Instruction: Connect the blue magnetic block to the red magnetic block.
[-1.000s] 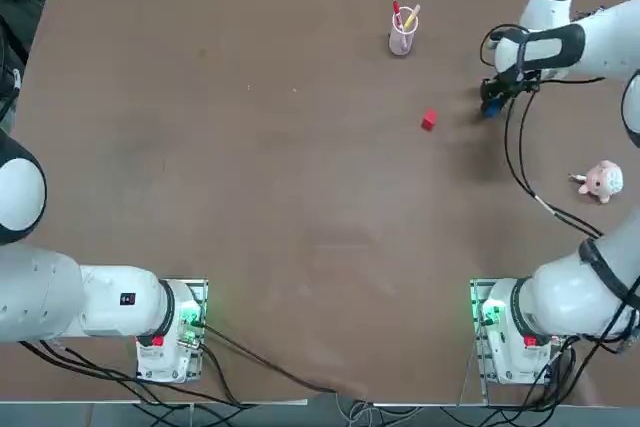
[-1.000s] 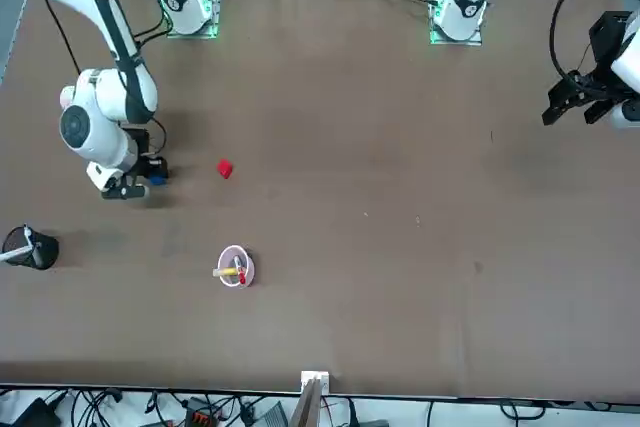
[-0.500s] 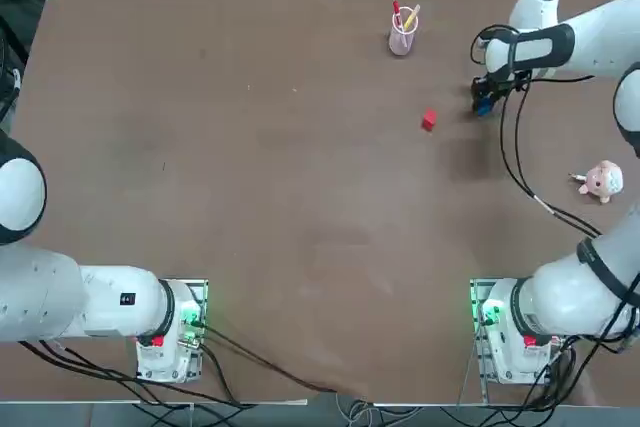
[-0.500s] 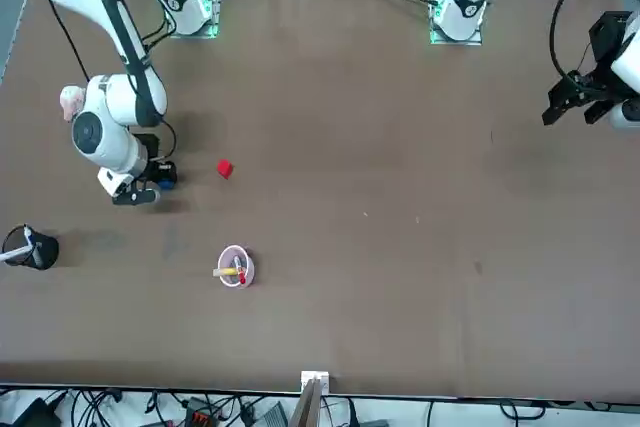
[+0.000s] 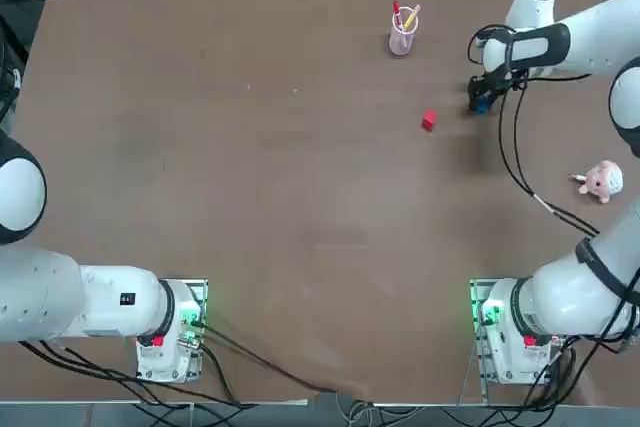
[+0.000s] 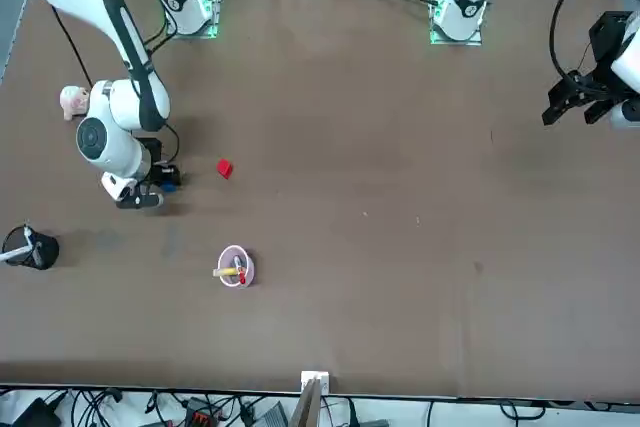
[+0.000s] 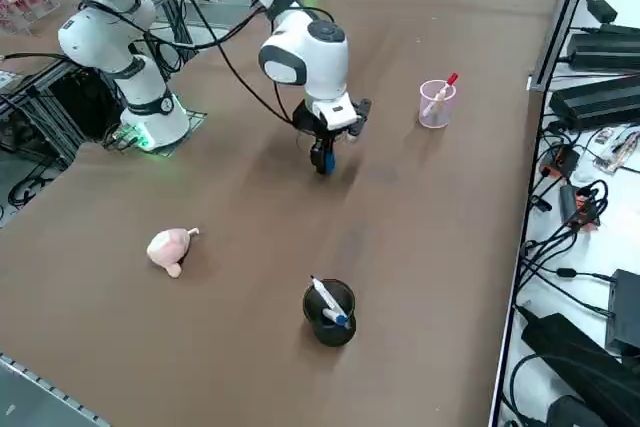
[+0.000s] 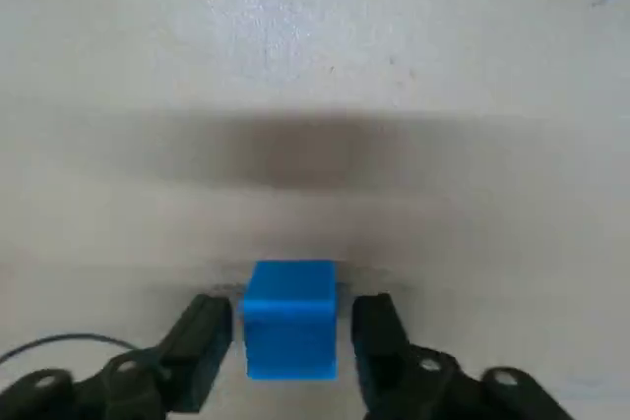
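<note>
step: we are letting go of the blue magnetic block (image 8: 290, 320) a bit short of the red magnetic block (image 5: 429, 121).
pincer: our right gripper (image 8: 292, 339) is part open, with a thin gap on each side of the blue block, so we hold nothing.
where: blue block sits between our fingers (image 8: 204, 333); red block lies apart, off to one side.
next move: we think we must grab or push the blue block over to the red one.
pointing: a cube has no long side; its flat faces line up with our fingers.

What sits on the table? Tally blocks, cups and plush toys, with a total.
Magnetic blocks: 2, blue magnetic block at the right claw, red magnetic block
Cups: 2, pink cup, black cup
Plush toys: 1, pink plush toy
Total: 5
</note>
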Available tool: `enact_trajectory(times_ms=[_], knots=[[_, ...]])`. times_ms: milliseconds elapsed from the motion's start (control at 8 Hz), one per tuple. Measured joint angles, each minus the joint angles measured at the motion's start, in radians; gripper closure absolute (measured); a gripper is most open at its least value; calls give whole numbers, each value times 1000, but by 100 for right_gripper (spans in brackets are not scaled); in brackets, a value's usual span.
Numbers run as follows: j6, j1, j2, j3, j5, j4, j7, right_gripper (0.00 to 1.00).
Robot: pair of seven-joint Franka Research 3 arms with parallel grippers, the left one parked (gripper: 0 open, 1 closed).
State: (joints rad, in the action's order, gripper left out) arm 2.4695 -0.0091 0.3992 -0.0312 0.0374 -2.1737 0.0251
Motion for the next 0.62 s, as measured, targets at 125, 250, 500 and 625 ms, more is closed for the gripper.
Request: enact_trajectory(times_ms=[125, 250, 500, 625], knots=[[-12, 2, -6, 0, 0, 10, 0, 3], [-36, 14, -28, -2, 0, 21, 0, 0], [-80, 65, -96, -6, 0, 28, 0, 0], [-92, 102, -123, -8, -3, 28, -30, 0]])
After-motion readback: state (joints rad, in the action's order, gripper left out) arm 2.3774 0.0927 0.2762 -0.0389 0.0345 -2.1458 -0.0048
